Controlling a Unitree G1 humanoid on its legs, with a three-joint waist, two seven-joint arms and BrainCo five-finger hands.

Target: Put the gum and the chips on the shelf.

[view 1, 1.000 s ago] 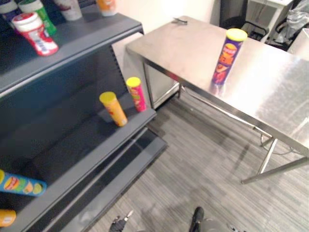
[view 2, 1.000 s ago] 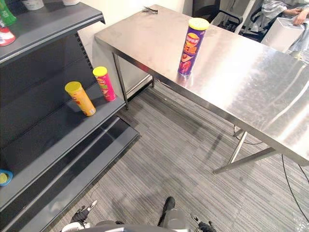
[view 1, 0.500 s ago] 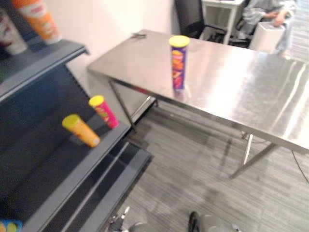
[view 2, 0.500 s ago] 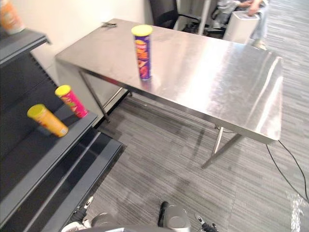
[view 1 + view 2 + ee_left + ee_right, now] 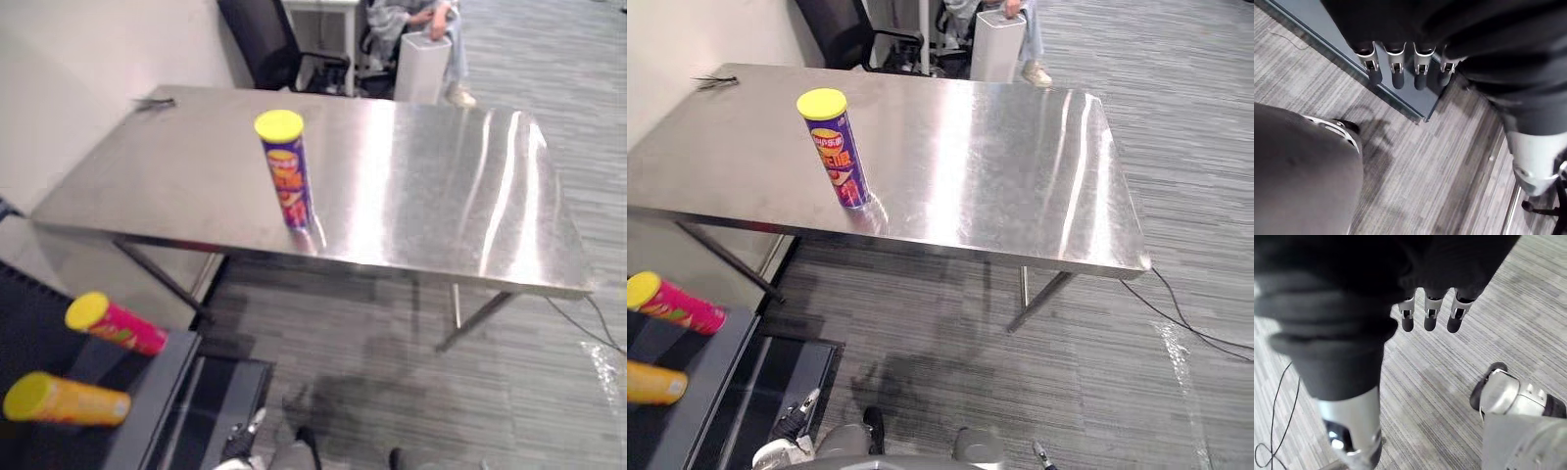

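Left hand (image 5: 1397, 68) and right hand (image 5: 1431, 311) both low and slack, fingers (image 5: 1419, 78) straight, side by side, tips downward.

Upright chips can (image 5: 287, 176) on table (image 5: 441, 186); pink can (image 5: 118, 326), yellow can (image 5: 67, 401) on shelf (image 5: 152, 401)

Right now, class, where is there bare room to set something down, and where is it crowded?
Bare: the table from the purple chips can to its right edge, and behind the can to the small dark item at the far-left corner. Crowded: the shelf end, with the pink can and orange can.
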